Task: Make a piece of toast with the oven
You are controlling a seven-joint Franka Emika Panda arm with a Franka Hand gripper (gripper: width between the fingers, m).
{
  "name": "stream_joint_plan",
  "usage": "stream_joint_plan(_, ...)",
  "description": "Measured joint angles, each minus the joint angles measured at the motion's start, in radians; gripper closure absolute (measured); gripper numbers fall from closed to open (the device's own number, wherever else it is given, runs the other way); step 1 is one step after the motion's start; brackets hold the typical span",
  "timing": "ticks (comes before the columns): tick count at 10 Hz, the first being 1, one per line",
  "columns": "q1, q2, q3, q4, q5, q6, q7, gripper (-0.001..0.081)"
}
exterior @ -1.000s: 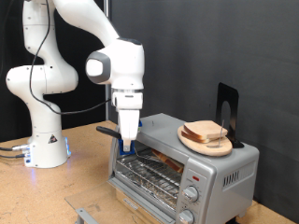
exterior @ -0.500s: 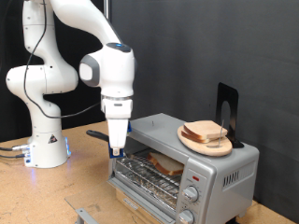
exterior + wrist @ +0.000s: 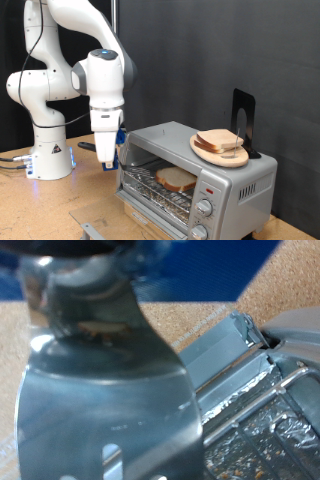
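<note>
The silver oven [image 3: 235, 180] stands on the wooden table with its glass door open. A single slice of toast [image 3: 177, 179] lies flat on the wire rack inside. My gripper [image 3: 106, 160] hangs just off the oven's corner, on the exterior view's left. It is shut on a spatula with a black handle [image 3: 88, 147]. The wrist view shows the shiny metal spatula blade [image 3: 100, 410] close up, with the oven's corner and rack [image 3: 270, 410] beside it. The blade carries nothing.
A wooden plate [image 3: 205, 152] with stacked bread slices [image 3: 222, 142] sits on the oven's top, with a black upright stand [image 3: 243, 115] behind it. The arm's base [image 3: 48, 150] is at the exterior view's left. The open oven door's metal handle is at the exterior view's bottom edge.
The gripper has drawn back from the oven mouth toward the exterior view's left and sunk slightly, taking the spatula with it. The slice on the rack now shows fully.
</note>
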Motion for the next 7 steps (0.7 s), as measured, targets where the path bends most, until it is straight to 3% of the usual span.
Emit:
stream_joint_plan(4, -0.004, -0.019, -0.02, -0.021, 0.044, 0.017, -0.004, 0.0406)
stream_joint_plan(7, -0.002, -0.071, -0.082, -0.052, 0.165, 0.025, -0.145, 0.0406)
